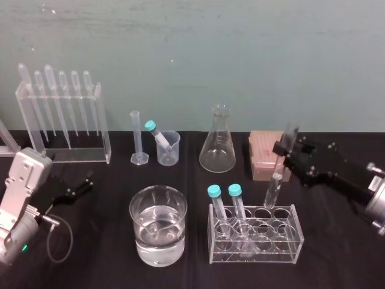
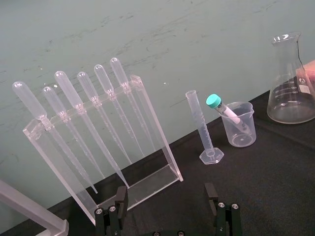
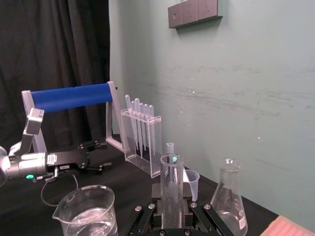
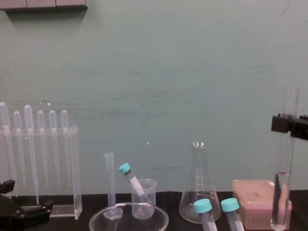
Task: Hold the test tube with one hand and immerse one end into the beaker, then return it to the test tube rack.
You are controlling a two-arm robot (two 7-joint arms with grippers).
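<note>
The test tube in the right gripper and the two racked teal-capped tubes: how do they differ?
The test tube is uncapped and longer; the teal-capped tubes are capped and shorter. The right gripper clamps the test tube; the teal-capped tubes stand free in the clear rack. All are slim, clear and near upright. The left gripper sits open, far left.

Black table (image 1: 337,259) with beaker (image 1: 157,226), flask (image 1: 218,144)

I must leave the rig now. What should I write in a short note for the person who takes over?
Right tool: shut on the test tube, held about upright, its lower end just over the clear test tube rack.
Left tool: open, parked at the table's left.
The beaker holds water; the tube is not in it.
Dip done or not: cannot tell.
Left: seat the tube in the rack.
</note>
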